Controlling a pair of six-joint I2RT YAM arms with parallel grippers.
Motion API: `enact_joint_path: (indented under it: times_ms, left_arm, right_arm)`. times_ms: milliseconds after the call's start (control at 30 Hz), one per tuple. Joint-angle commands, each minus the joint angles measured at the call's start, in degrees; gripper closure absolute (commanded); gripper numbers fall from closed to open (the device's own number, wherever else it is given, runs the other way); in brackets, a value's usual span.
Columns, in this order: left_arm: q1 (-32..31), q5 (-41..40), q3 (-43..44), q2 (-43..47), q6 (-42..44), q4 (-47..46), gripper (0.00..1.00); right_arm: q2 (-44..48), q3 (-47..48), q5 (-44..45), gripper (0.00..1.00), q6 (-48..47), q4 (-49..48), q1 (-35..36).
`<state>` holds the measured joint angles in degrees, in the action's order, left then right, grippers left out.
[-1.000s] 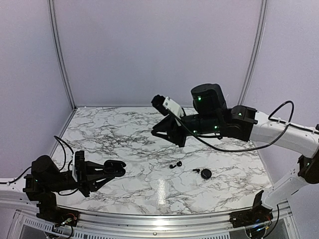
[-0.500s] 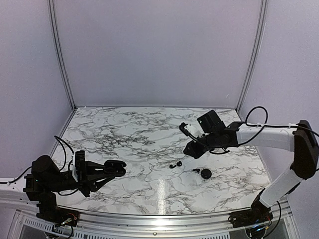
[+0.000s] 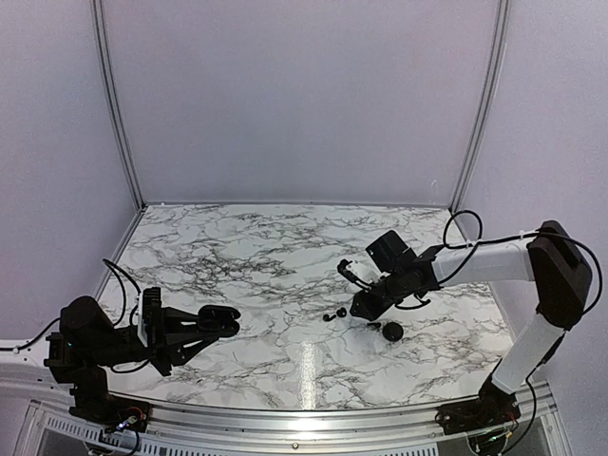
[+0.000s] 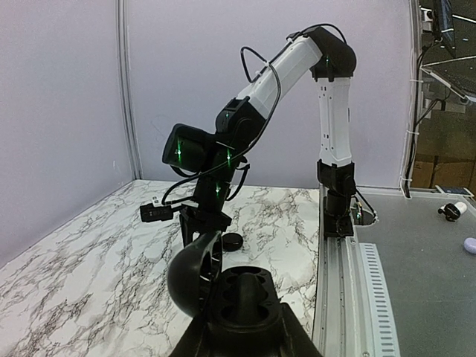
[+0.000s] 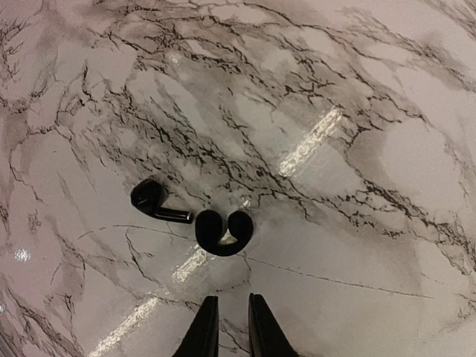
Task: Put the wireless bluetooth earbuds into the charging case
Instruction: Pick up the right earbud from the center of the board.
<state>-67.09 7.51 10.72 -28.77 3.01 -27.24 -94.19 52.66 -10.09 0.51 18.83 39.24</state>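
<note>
Right wrist view, earbuds (image 5: 210,227) lying just beyond right end effector (image 5: 229,327)

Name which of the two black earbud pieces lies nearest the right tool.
The curled C-shaped piece, directly ahead of the right tool; the stemmed earbud lies farther off, to its left.

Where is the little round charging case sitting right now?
Overhead view: the charging case is held open in the left tool, over the marble table's near left side.
</note>
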Motion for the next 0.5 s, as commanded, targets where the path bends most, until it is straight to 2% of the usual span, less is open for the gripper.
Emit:
enact_joint_path:
  times_ms: [0,133,333,467]
  left_arm:
    - [-0.21,0.89,-0.91,1.5,0.47,-3.45,1.0]
    - [-0.22,0.92,-0.9,0.98,0.43,-3.49,1.0]
    - [-0.23,0.97,-0.44,0.44,0.53,-3.46,1.0]
    - [-0.19,0.67,-0.55,0.58,0.64,-3.41,1.0]
  right_arm:
    - [-1.01,2.69,-1.05,0.82,-3.14,-1.18,-0.23]
    - [-2.43,3.59,-0.6,0.81,-3.84,-1.25,-0.16]
    - [-4.44,5.08,0.38,0.6,-4.35,-1.43,0.29]
    - [-5.4,6.02,2.34,0.54,-4.96,-0.77,0.45]
